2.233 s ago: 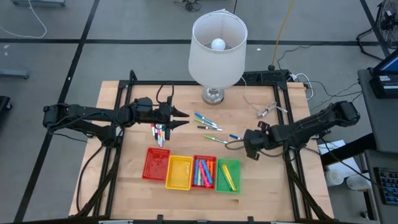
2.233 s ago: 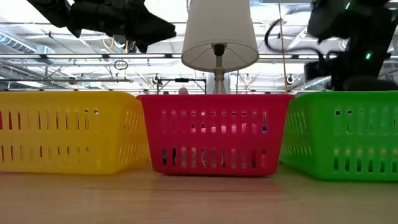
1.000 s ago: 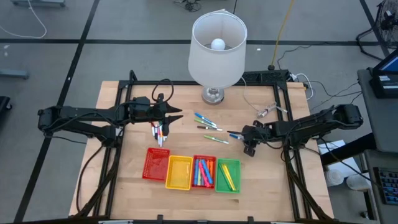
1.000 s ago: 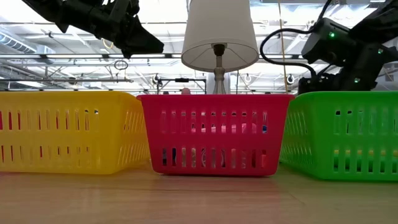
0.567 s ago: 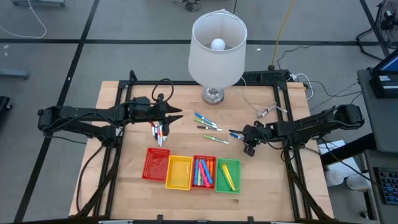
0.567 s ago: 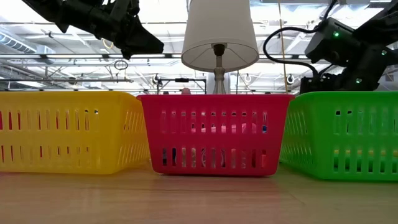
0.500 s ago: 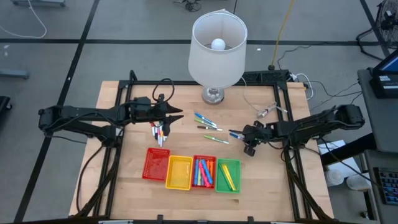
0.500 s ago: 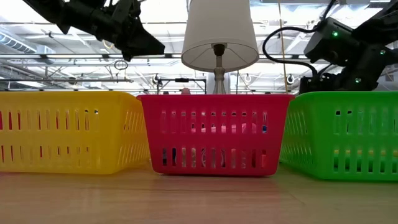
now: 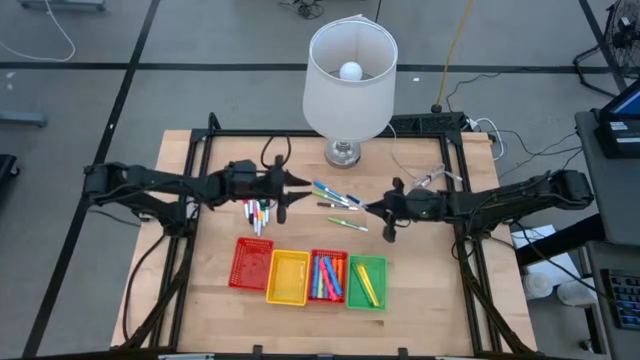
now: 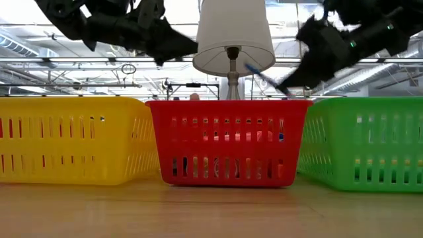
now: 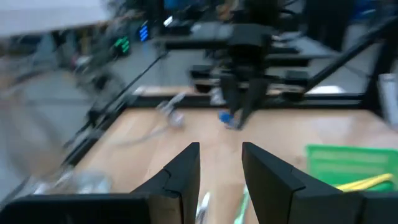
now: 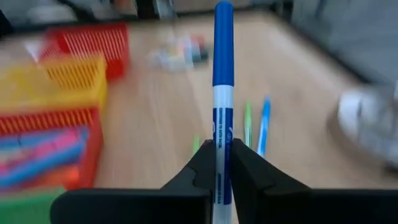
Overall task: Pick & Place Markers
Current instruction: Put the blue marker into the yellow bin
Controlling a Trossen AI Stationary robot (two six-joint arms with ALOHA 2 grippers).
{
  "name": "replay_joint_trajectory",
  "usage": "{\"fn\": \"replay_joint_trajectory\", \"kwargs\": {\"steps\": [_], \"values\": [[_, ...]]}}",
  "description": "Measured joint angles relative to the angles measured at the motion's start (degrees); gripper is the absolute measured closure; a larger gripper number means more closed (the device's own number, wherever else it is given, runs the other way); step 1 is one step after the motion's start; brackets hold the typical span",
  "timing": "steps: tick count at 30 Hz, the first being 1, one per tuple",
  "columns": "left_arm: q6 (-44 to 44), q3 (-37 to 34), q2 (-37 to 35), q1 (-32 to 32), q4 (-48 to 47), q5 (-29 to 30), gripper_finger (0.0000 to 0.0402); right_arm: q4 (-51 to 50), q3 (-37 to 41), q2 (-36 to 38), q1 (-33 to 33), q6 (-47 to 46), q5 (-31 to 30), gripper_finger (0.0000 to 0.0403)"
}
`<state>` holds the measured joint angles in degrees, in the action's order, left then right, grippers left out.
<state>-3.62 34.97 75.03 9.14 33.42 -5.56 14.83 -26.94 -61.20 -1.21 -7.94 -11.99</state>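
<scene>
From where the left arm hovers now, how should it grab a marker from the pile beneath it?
Probably pinch one marker of the pile at mid-barrel, straight down from above. They lie flat and side by side, so start with an outer one. The left gripper, open and empty, hovers beside them; the right gripper holds the blue marker.

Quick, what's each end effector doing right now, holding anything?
Left end effector: open, holding nothing.
Right end effector: closed on a blue-capped marker.

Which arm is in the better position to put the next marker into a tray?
The right arm. Its gripper is shut on a blue marker, above the table near the trays. The left gripper is open and holds nothing.
</scene>
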Motion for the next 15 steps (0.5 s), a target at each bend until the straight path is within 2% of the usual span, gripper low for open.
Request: {"fn": "replay_joint_trajectory", "kwargs": {"steps": [4,9,15], "values": [[-3.76,0.01,3.73,-1.83,8.46,-3.25,0.0277,10.78,0.00,0.03,0.00,6.28,0.05,0.0385],[-9.99,0.01,6.09,-3.57,13.80,-0.78,0.0277,18.99,0.00,0.06,0.00,11.71,0.95,0.0385],[-5.98,0.01,6.56,-4.52,18.84,-0.36,0.0277,24.44,-0.02,-0.06,-0.93,11.65,5.02,0.0385]]}}
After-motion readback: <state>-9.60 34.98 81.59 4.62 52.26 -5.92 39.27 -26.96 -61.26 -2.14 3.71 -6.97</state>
